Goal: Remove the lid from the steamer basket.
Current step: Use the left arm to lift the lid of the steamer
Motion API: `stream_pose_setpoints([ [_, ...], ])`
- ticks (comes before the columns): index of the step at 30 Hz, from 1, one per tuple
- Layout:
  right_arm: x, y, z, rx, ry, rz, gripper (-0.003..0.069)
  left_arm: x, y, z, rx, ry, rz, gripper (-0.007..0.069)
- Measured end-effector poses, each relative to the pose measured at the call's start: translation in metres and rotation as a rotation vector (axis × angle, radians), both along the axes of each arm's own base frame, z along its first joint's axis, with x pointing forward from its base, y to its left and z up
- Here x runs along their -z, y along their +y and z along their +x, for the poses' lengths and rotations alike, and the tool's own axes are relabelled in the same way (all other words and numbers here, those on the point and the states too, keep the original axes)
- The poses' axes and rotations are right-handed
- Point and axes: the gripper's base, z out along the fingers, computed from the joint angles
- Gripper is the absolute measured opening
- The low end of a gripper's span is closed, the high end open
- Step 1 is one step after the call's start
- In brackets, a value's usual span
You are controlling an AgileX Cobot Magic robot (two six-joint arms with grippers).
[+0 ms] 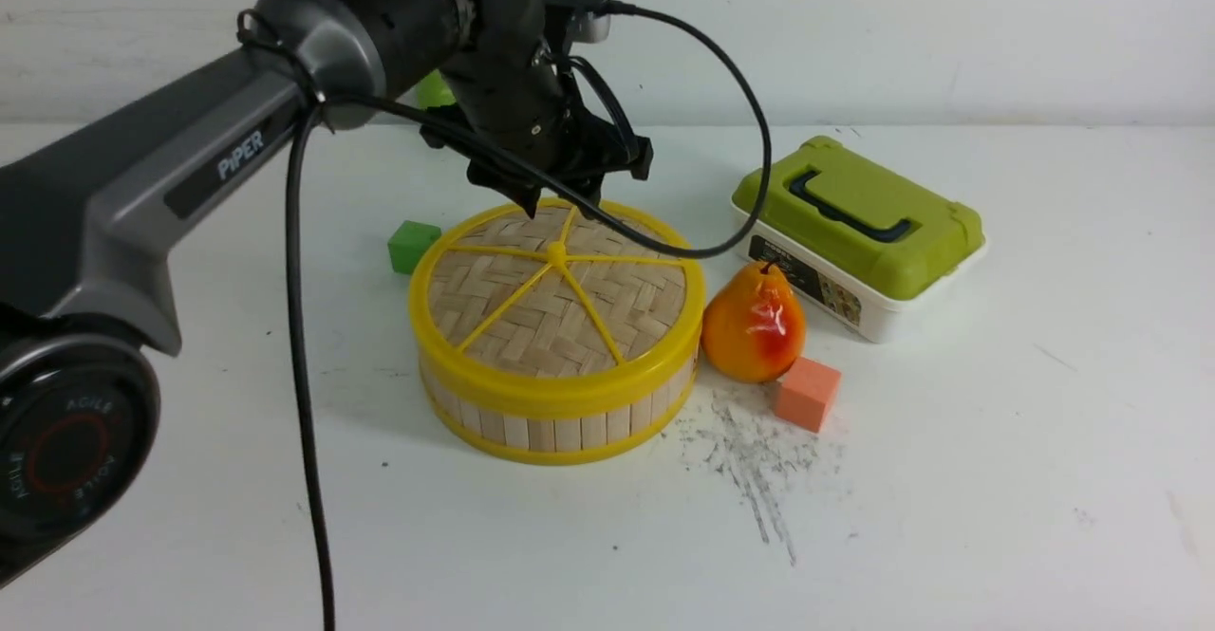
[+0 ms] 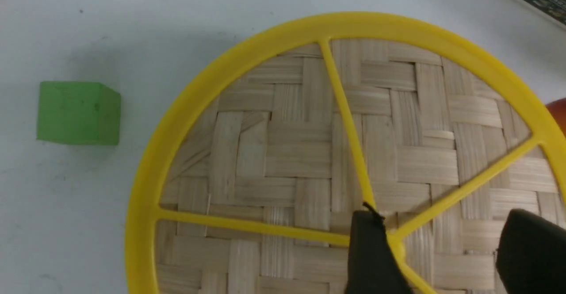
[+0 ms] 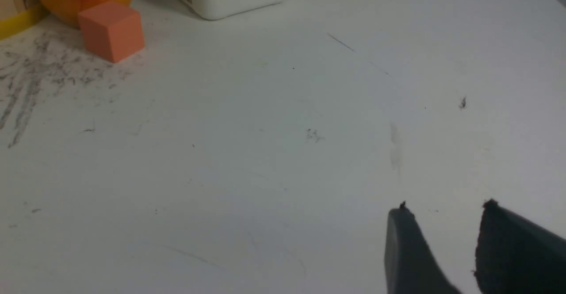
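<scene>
Lid (image 1: 532,320) — tan herringbone weave, yellow rim; cube (image 1: 413,245) green.

woven bamboo lid (image 2: 309,161) with yellow rim and spokes, lying on the steamer basket. the left gripper (image 2: 442,227) hovers over the lid, jaws apart: one dark finger (image 2: 371,250) at the hub, the other nearer the rim. a green cube (image 2: 77,112) sits beside the lid, clear of its rim.

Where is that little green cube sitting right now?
In the front view the small green cube sits on the white table, just left of the round yellow-rimmed slatted steamer basket, not touching it.
</scene>
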Motion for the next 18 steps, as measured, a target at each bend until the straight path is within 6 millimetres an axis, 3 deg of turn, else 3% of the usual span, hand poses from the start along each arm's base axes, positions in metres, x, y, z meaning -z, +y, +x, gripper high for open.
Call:
stream_pose_setpoints([
  [13, 0.000, 0.000, 0.000, 0.000, 0.000, 0.000, 0.0239, 0.033, -0.002, 0.011, -0.005, 0.047, 0.068, 0.0391],
  [18, 0.000, 0.000, 0.000, 0.000, 0.000, 0.000, 0.0239, 0.035, -0.001, 0.010, -0.007, 0.066, 0.074, 0.0359],
])
